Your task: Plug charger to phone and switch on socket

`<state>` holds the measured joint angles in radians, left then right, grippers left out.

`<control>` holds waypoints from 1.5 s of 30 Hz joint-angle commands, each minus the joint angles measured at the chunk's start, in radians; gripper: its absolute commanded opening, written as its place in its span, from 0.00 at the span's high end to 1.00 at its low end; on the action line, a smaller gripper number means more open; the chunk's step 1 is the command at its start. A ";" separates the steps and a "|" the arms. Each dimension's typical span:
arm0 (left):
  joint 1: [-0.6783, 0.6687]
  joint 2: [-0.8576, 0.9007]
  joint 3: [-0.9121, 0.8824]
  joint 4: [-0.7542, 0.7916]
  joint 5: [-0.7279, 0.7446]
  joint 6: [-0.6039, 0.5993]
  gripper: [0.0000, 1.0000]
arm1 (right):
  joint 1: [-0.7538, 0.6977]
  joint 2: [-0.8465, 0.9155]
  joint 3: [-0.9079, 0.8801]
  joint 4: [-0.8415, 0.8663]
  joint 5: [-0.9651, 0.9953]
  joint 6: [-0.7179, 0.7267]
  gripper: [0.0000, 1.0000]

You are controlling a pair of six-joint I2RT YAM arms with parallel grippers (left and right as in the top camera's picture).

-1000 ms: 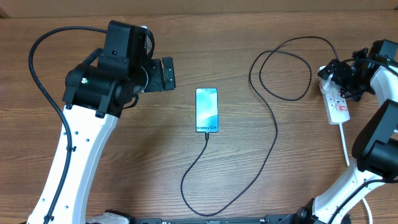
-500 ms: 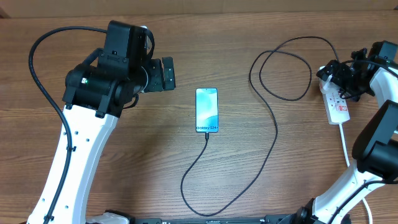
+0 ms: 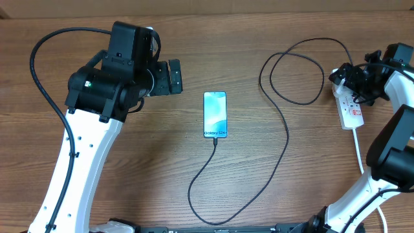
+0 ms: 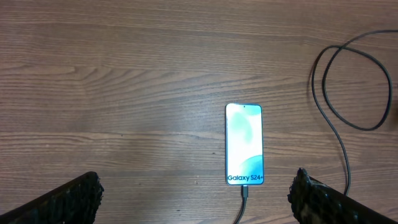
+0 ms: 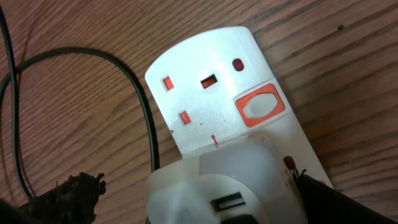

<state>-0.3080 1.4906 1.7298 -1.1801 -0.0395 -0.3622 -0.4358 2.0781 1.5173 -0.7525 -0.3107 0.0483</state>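
Phone (image 3: 215,114) lay mid-counter (image 3: 155,168), the charger (image 5: 149,137) tip apparently seated in its bottom edge; only switching seemed left. Right fingers (image 5: 68,196), spread and empty, straddled the socket (image 5: 211,106) at the counter's right edge; next, one fingertip should press its rocker switch (image 5: 260,109). Left fingers (image 4: 68,199) hung open, empty.

Only readable text is "Galaxy S24+" along the bottom of the phone (image 4: 244,144) screen, mid-table. Nothing legible on the socket (image 5: 217,118).

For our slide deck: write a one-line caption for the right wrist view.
Right gripper above the white socket: red-rimmed switch beside an empty outlet, black charger cable alongside.
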 commanded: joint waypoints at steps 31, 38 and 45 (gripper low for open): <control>-0.006 0.007 0.013 0.002 -0.013 0.019 0.00 | -0.090 0.028 0.028 -0.102 -0.092 0.051 0.00; -0.006 0.007 0.013 0.002 -0.013 0.019 0.00 | -0.082 0.028 0.029 -0.078 -0.141 0.018 0.00; -0.006 0.007 0.013 0.002 -0.013 0.019 0.00 | -0.081 0.028 0.029 -0.024 -0.175 0.000 0.00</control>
<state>-0.3080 1.4906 1.7298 -1.1801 -0.0395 -0.3626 -0.5316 2.0857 1.5280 -0.7818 -0.4416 0.0650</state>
